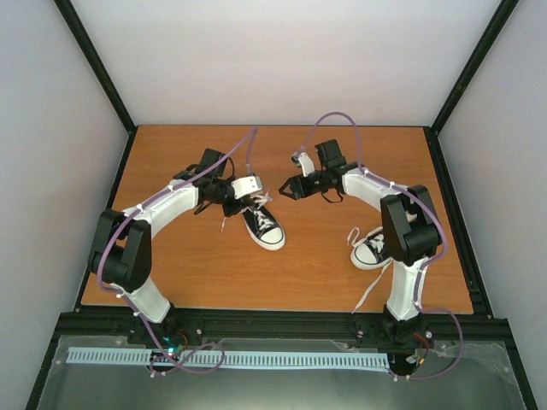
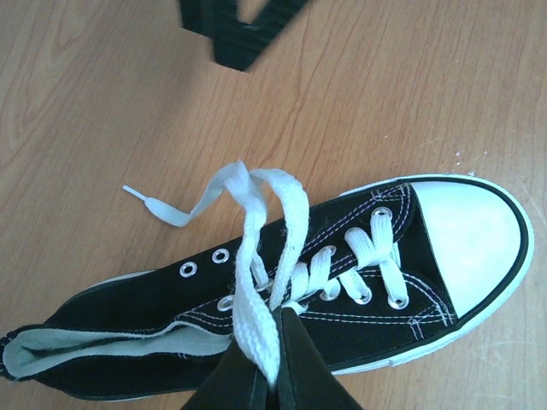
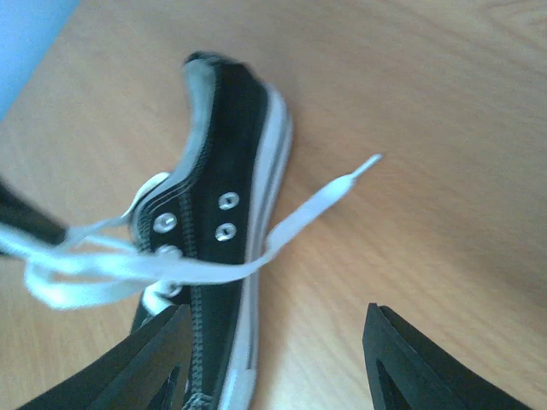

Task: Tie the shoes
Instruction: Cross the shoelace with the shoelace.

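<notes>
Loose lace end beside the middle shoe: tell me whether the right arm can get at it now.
Probably yes. The right fingers stand open just short of the lace end, with nothing in between; the left fingers pinch the lace farther along, clear of the tip.

Hidden, cropped and blurred parts
The heel of the middle shoe [image 2: 111, 329] is cut off by the left wrist frame, and its lace [image 2: 256, 282] is lost between the left fingers [image 2: 306, 376]; the right wrist view is blurred. The other shoe [image 1: 369, 249] is half covered by the right arm [image 1: 410, 226].
</notes>
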Robot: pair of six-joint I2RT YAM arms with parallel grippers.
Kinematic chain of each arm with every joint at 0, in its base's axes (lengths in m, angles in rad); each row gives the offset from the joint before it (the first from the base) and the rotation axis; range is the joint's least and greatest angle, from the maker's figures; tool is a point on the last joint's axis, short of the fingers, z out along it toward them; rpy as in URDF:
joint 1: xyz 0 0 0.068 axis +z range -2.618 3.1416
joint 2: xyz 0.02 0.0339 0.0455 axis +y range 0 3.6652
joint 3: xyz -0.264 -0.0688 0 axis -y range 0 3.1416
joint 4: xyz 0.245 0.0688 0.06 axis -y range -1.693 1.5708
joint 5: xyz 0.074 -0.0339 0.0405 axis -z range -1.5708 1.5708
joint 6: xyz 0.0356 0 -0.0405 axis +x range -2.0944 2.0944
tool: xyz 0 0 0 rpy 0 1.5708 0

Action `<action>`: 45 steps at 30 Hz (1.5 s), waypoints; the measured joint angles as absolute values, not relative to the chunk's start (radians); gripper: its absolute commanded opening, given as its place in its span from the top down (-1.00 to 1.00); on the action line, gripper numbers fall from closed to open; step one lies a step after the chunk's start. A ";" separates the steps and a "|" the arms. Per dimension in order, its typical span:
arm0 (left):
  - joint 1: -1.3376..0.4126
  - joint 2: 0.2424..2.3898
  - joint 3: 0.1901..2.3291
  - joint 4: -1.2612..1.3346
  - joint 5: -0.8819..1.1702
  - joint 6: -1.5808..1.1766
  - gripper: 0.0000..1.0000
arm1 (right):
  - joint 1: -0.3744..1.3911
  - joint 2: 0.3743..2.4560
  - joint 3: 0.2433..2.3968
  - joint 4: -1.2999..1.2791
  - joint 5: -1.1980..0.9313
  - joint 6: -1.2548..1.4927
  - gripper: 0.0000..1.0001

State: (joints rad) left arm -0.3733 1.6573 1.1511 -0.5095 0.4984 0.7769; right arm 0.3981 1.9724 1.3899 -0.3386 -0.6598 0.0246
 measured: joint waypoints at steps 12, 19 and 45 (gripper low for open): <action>-0.373 1.657 1.151 -0.493 0.476 0.751 0.99 | 0.539 1.863 1.209 -0.113 -0.680 -0.068 -0.13; -0.365 1.657 1.166 -0.522 0.502 0.751 0.99 | 0.542 1.909 1.260 -0.062 -0.639 -0.120 0.07; -0.321 1.669 1.186 -0.540 0.529 0.751 0.98 | 0.532 1.931 1.174 0.043 -0.675 -0.254 -0.04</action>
